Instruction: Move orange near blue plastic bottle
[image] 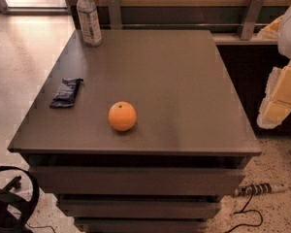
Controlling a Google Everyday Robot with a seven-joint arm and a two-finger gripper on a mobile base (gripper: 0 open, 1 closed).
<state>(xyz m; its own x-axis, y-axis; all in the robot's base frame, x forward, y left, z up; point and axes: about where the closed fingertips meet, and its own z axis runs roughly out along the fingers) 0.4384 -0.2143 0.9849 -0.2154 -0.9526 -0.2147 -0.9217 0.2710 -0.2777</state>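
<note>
The orange (122, 116) sits on the brown table (184, 81), left of centre and towards the front edge. The blue plastic bottle (88, 18), clear with a white cap and a blue-and-white label, stands upright at the table's far left corner. The two are well apart. My arm comes in at the right edge of the camera view, and its gripper (277, 111) hangs beyond the table's right side. It is far from the orange and touches nothing.
A flat dark blue wrapper (66, 92) lies near the table's left edge. Drawers show below the tabletop. A dark chair part (9, 203) is at the lower left. A power strip and cable (259, 189) lie on the floor at the right.
</note>
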